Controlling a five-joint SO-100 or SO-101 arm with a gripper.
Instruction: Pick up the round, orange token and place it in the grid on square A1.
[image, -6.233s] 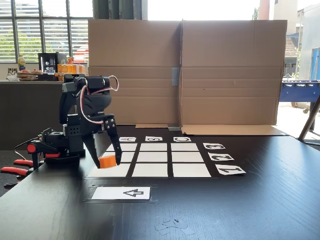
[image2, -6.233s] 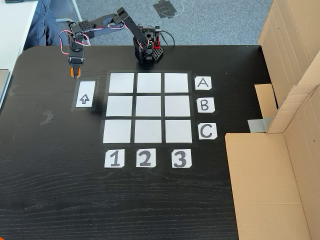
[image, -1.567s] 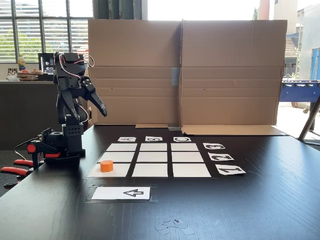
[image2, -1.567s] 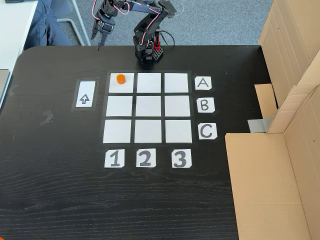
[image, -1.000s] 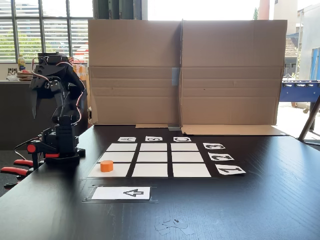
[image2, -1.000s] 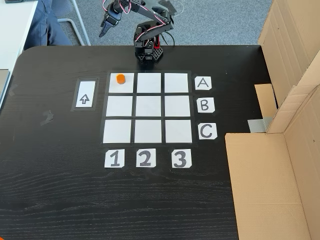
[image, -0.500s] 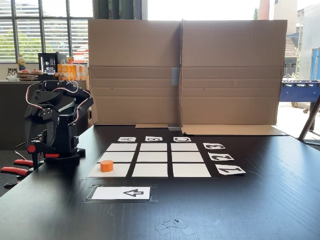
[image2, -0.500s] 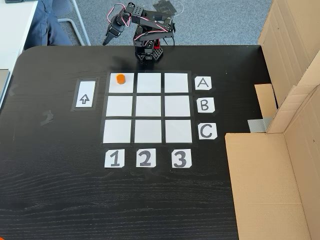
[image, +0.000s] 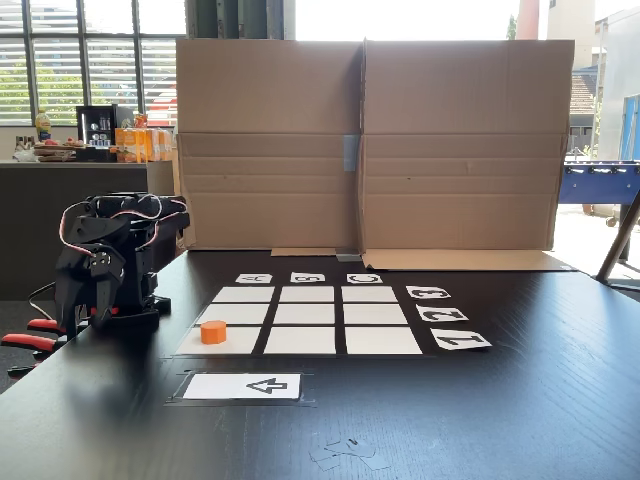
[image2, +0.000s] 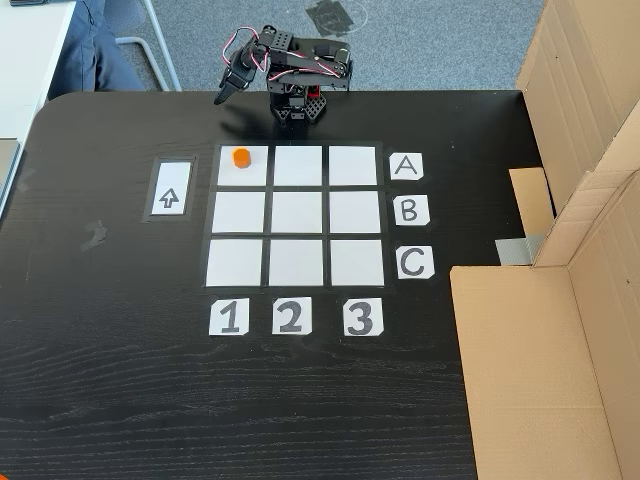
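Orange token (image2: 240, 157) resting inside square A1 (image2: 250, 171) of the grid (image2: 296, 215), fingers (image2: 224, 93) empty, gap unclear

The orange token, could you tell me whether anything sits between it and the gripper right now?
Nothing visible does. The token rests on square A1, and the gripper is folded back near the table's edge, with bare black table between them.

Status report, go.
Gripper folded back by the base, holding nothing. Token sits on square A1. Nothing in the way.
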